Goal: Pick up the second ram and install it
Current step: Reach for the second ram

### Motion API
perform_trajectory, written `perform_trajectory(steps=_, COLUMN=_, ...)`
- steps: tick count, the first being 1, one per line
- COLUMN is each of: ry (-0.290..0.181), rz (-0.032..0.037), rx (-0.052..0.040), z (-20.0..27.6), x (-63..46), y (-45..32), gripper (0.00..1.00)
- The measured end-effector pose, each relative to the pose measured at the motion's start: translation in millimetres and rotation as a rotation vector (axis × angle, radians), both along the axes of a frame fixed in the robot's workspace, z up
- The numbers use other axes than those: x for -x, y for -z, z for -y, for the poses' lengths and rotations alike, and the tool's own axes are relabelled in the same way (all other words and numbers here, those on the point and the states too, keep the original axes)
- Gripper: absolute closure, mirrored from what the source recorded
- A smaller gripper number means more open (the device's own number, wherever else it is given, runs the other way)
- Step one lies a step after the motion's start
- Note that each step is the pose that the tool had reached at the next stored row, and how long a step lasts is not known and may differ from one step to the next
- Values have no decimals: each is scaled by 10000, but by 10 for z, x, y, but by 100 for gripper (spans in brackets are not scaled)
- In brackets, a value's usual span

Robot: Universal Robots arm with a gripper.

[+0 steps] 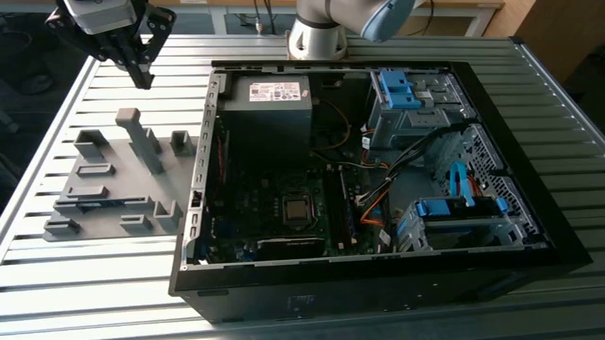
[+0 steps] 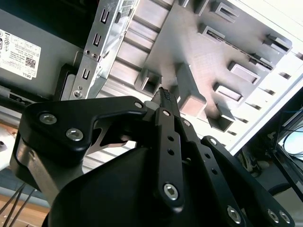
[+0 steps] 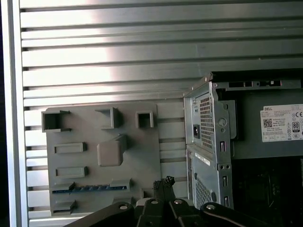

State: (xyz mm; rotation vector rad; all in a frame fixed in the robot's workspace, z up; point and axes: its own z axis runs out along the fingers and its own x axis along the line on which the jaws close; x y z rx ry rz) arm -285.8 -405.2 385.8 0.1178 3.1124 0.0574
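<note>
Ribbed metal table (image 1: pixel 529 92) bearing an open black computer case (image 1: pixel 378 290); green motherboard (image 1: pixel 283 205) and blue drive latches (image 1: pixel 397 88) exposed in the exterior view. Grey plastic holder tray (image 1: pixel 127 180) just beside the case, on the exterior view's left. Black gripper (image 1: pixel 144 76) raised beyond the tray's far edge, fingertips (image 2: pixel 164 100) pressed together on nothing in the second wrist view. Second ram (image 3: pixel 90 188), a thin blue-green stick, seated in a long tray slot in the first wrist view, well apart from the gripper.

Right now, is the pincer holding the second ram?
No, the second ram lies in the grey tray, apart from the pincer.
</note>
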Motion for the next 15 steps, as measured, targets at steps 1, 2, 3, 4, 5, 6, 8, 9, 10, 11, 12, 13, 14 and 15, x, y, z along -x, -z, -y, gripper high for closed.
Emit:
perform_trajectory(steps=1, ry=0, rz=0, rx=1, z=0, x=5, y=0, gripper=89)
perform_trajectory(steps=2, ry=0, rz=0, rx=0, z=0, x=9, y=0, gripper=89)
perform_trajectory(steps=3, ry=0, rz=-1, rx=1, z=0, x=13, y=0, gripper=89)
perform_trajectory(steps=4, ry=0, rz=0, rx=0, z=0, x=17, y=0, gripper=89)
perform_trajectory(steps=5, ry=0, rz=0, rx=0, z=0, x=21, y=1, gripper=89)
perform_trajectory(steps=6, ry=1, rz=0, rx=0, z=0, x=25, y=1, gripper=89)
perform_trajectory(steps=8, ry=0, rz=0, rx=0, z=0, x=34, y=1, gripper=89)
perform_trajectory(steps=9, ry=1, rz=0, rx=0, z=0, x=38, y=1, gripper=89)
perform_trajectory(steps=10, ry=0, rz=0, rx=0, z=0, x=42, y=2, gripper=89)
perform_trajectory(steps=11, ry=0, rz=0, rx=0, z=0, x=46, y=2, gripper=89)
perform_trajectory(steps=12, ry=0, rz=0, rx=0, z=1, x=51, y=2, gripper=89)
perform_trajectory(steps=13, ry=0, rz=0, rx=0, z=0, x=55, y=2, gripper=89)
perform_trajectory(steps=14, ry=1, rz=0, rx=0, z=0, x=60, y=3, gripper=89)
perform_trajectory(steps=15, ry=1, rz=0, rx=0, z=1, x=64, y=2, gripper=89)
